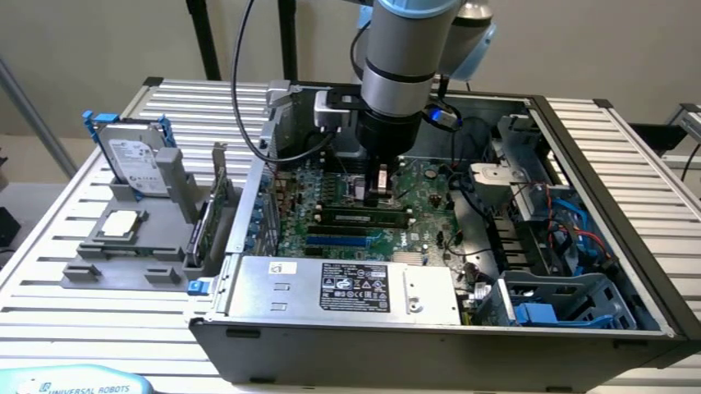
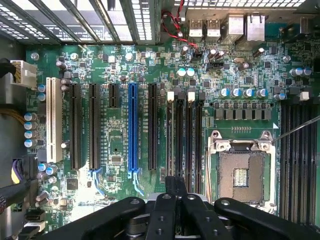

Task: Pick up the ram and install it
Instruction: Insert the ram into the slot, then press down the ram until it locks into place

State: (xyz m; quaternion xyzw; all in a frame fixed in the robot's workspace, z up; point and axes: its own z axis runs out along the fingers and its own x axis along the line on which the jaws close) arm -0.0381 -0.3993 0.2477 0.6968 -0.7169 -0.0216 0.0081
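Observation:
The ram (image 1: 357, 217) is a narrow green stick with dark chips. It lies along a memory slot on the motherboard (image 1: 438, 185) inside the open computer case. My gripper (image 1: 380, 202) hangs straight down over the ram's far edge, fingertips just above it, and I cannot tell whether they touch. In the wrist view my gripper (image 2: 175, 186) is shut, its black fingers (image 2: 162, 210) pressed together with nothing visible between them. It sits at the near end of the dark memory slots (image 2: 185, 135), beside the empty processor socket (image 2: 241, 172).
A grey fixture (image 1: 82, 271) at the exterior view's left holds a hard drive (image 1: 137, 160), a square silver chip (image 1: 121, 223) and an upright expansion card (image 1: 208, 215). The power supply (image 1: 340, 287) fills the case front. Drive cages and blue cables (image 1: 564, 234) crowd the right.

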